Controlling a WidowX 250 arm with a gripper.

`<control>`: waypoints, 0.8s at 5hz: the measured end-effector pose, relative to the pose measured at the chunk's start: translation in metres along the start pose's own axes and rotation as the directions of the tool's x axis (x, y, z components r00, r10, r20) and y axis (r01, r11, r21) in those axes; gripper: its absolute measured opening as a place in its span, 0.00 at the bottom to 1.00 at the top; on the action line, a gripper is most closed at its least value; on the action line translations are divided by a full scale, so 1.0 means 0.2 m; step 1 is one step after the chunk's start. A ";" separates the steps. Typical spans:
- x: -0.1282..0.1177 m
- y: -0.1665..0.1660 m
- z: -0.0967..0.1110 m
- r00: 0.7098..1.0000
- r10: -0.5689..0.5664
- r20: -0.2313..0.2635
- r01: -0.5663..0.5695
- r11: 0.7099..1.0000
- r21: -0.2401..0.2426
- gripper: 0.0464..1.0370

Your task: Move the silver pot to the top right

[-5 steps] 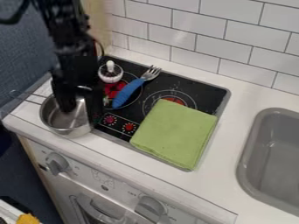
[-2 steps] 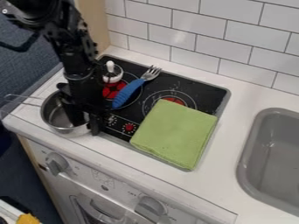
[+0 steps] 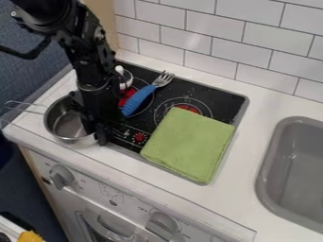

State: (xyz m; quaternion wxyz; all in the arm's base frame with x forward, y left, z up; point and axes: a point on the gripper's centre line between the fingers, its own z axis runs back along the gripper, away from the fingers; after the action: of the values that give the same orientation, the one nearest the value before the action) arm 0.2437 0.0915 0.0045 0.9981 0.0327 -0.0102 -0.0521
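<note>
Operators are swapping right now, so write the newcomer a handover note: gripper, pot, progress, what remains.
Gripper: the black gripper is down at the pot's right rim; whether it has a hold, I cannot tell.
Things: the round silver metal pot stands over the front left corner of the black stovetop, handle pointing left. A folded green cloth and a blue-handled fork lie on the stovetop.
Done: gripper at the pot.
Left: confirm the grip, move the pot to the top right, release.

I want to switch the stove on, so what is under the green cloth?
The folded green cloth lies on the black stovetop. A red burner shows partly past its upper edge; whatever else lies beneath is covered.
</note>
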 end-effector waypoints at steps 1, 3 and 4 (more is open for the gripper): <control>-0.05 -0.02 0.03 1.000 -0.014 0.001 0.014 1.000 0.022 0.05; -0.06 -0.09 0.22 0.999 -0.036 0.013 0.036 0.999 -0.011 0.03; 0.11 -0.27 0.41 0.982 -0.189 0.014 0.189 0.981 -0.039 0.03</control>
State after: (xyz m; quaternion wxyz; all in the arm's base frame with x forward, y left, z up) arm 0.2588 0.0294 0.0824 0.9890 0.0130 -0.0110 -0.1471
